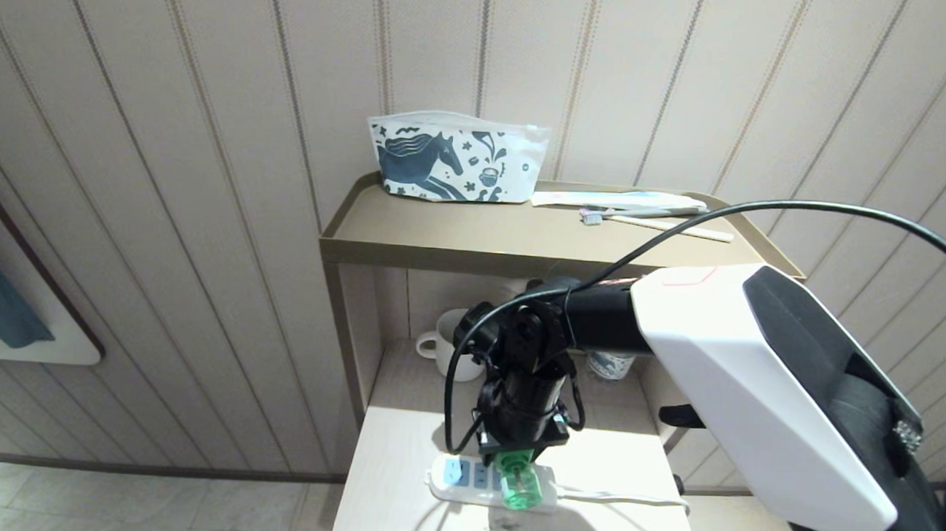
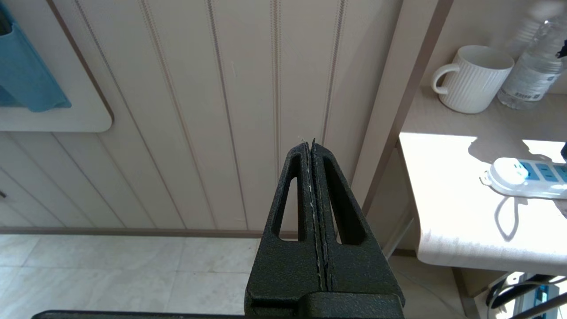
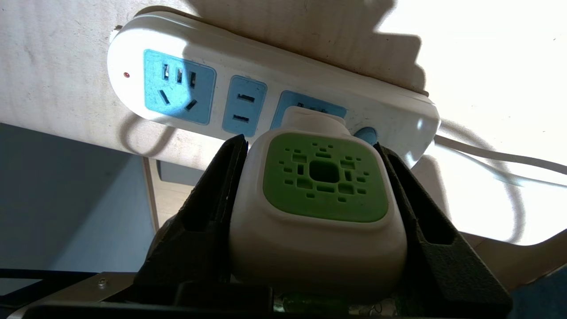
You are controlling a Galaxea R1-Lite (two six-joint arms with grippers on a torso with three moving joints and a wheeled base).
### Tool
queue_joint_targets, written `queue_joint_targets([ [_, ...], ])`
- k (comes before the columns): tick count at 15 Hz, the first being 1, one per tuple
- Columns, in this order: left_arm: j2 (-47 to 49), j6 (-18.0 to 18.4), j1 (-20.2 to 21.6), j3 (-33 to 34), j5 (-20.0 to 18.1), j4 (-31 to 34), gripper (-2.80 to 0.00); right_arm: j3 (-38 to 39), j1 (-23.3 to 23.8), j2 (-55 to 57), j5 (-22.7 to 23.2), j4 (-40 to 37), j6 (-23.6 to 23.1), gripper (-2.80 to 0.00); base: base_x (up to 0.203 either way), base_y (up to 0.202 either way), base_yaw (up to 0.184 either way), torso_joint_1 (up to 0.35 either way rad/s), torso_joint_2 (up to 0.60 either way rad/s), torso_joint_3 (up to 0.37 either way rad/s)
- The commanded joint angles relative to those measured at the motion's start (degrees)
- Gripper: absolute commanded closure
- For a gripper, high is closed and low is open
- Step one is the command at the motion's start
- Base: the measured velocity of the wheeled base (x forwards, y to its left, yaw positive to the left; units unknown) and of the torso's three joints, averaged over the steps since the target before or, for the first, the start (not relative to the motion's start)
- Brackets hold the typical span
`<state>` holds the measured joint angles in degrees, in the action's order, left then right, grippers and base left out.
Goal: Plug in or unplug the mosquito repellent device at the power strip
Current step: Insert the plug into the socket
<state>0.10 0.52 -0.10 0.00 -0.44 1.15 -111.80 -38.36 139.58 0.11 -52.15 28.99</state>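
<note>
- Nearest, the right gripper [image 3: 316, 186] points down over the front of the table [image 1: 401, 446], its fingers [image 3: 208, 195] clamped on the white sides of the mosquito repellent device [image 3: 319, 199].
- That device sits against the power strip [image 3: 186, 84], at a socket towards the cord end; whether its pins are fully seated I cannot tell.
- Likely trouble: the strip lies loose on the table, so a pull that is not straight could lift or drag it, or the smooth body could slip from the fingers.
- Off to the side, the left gripper [image 2: 313, 177] hangs clear of the table, fingers pressed together, holding nothing.
- Farther back stand a mug [image 2: 474, 77] and a water bottle [image 2: 529, 66].
- Farthest, on the upper shelf [image 1: 522, 240], rests a horse-print pouch [image 1: 454, 157].
</note>
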Motion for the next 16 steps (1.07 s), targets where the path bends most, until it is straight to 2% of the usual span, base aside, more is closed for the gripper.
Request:
queue_joint_targets([
  [1, 0.1, 0.0, 0.0, 0.0, 0.0, 0.0, 0.0, 0.0, -0.1, 0.5, 0.1, -0.3, 0.2, 0.0, 0.0, 0.0, 0.0, 0.0, 0.0, 0.0],
  [11, 0.1, 0.0, 0.0, 0.0, 0.0, 0.0, 0.0, 1.0, -0.1, 0.5, 0.0, -0.3, 0.9, 0.0, 0.0, 0.0, 0.0, 0.0, 0.0, 0.0],
  [16, 0.1, 0.0, 0.0, 0.0, 0.0, 0.0, 0.0, 0.9, -0.4, 2.3, -2.2, -0.3, 1.9, 0.0, 0.0, 0.0, 0.0, 0.0, 0.0, 0.0],
])
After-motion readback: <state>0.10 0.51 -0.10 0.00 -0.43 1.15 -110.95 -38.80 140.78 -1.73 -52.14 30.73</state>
